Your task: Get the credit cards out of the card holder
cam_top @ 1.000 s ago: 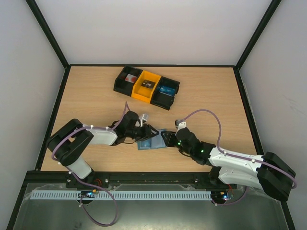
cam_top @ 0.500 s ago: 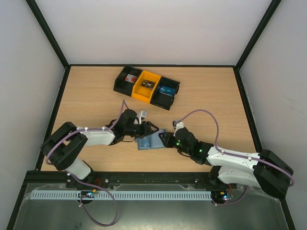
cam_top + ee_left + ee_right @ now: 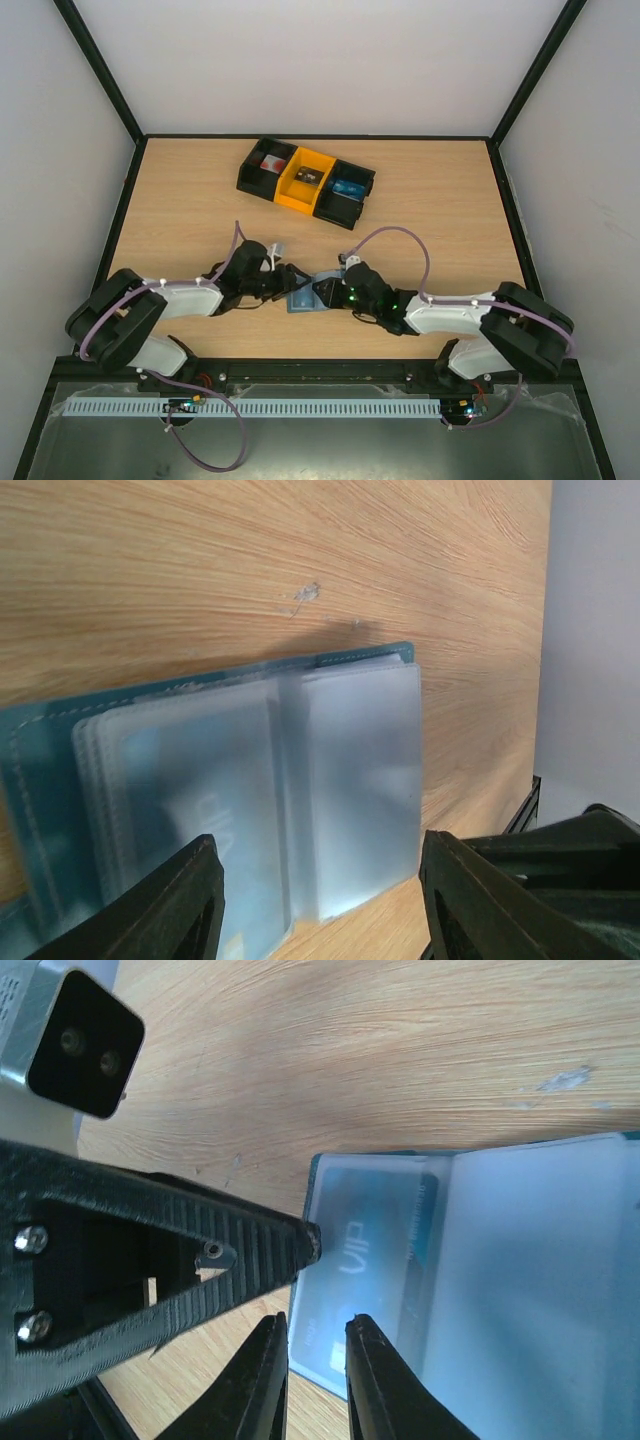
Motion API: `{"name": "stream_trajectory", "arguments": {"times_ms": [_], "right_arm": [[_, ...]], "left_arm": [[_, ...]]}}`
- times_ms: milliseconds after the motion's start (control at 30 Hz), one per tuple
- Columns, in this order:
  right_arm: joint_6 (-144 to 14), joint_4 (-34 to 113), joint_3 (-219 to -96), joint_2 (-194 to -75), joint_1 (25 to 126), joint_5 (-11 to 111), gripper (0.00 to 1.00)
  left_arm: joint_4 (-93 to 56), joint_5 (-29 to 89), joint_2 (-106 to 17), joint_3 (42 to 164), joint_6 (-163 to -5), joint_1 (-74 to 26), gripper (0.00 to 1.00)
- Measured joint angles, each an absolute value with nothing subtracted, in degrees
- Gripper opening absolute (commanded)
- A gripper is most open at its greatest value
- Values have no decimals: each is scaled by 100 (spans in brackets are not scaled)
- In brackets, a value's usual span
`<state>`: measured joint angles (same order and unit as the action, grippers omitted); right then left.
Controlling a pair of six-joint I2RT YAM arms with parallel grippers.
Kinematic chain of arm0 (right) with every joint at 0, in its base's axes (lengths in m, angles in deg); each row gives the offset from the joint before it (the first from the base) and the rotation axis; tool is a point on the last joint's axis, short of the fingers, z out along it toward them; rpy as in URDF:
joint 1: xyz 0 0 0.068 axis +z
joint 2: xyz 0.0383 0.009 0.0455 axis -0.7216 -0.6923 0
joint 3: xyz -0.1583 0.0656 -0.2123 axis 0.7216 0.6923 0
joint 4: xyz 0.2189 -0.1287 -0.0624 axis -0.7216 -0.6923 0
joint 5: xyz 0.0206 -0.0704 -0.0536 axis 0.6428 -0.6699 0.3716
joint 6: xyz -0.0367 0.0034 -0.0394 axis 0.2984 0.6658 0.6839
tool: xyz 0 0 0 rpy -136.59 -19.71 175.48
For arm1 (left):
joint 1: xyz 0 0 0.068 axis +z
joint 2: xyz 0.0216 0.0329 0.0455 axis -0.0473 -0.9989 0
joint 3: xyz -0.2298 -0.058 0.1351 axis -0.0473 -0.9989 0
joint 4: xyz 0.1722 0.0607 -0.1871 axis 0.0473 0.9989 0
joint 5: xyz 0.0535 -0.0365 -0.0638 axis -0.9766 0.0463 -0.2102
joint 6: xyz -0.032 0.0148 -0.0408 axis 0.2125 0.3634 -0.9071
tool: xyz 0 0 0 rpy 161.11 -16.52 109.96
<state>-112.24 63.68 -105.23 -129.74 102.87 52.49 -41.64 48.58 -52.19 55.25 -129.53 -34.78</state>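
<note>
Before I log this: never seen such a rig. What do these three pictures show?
Two robot arms bolted to a table. One picture looks down from above; the other two come from cameras on each wrist. A tray sits at the back. Between the arms lies an open holder, a card showing in its clear sleeves. The left tool is open, one finger at a sleeve's edge. The right tool is nearly closed at the holder's edge; whether it grips is unclear.
</note>
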Motion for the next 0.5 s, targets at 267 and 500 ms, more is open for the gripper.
{"name": "stream_trajectory", "arguments": {"times_ms": [267,500], "right_arm": [[-11281,6591,-10846,-13848,10320,5316,17],[-11259,6462,-10931,-14150,10322,5240,18]], "left_arm": [[-4249,4856,-4924,5165,-13021,-3251,59],[-4297,4860,-4920,5108,-13012,-3207,60]]}}
